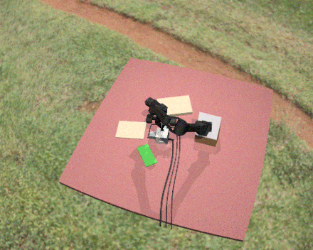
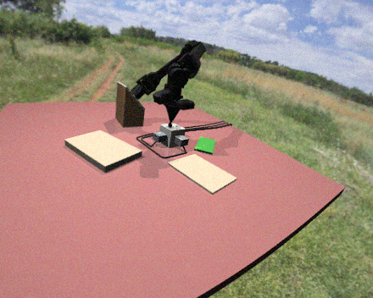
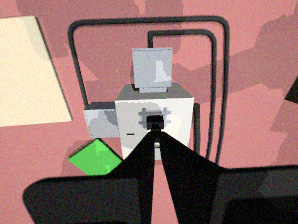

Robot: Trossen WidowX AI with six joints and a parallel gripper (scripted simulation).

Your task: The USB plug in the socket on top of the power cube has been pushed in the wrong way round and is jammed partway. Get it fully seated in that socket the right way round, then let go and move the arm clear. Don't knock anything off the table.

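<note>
The white power cube (image 1: pixel 162 136) (image 2: pixel 173 136) (image 3: pixel 176 111) stands on the red table, with a grey plug block in each of two side faces. My gripper (image 2: pixel 170 124) (image 3: pixel 156 136) points down at the cube's top and is shut on the small dark USB plug (image 3: pixel 154 120), at the top socket. Light grey bits show around the plug in the wrist view. How deep the plug sits and which way round it is cannot be told; the fingertips hide much of it.
A green block (image 1: pixel 146 155) (image 2: pixel 205 145) (image 3: pixel 96 158) and a thin cream board (image 1: pixel 131 129) (image 2: pixel 203 173) (image 3: pixel 32 72) lie near the cube. A thicker cream board (image 1: pixel 176 105) (image 2: pixel 102 149) lies beyond. Black cables (image 1: pixel 167 181) (image 2: pixel 155 153) (image 3: pixel 226 85) loop around the cube. A brown wedge block (image 1: pixel 205 140) (image 2: pixel 128 107) stands by the arm.
</note>
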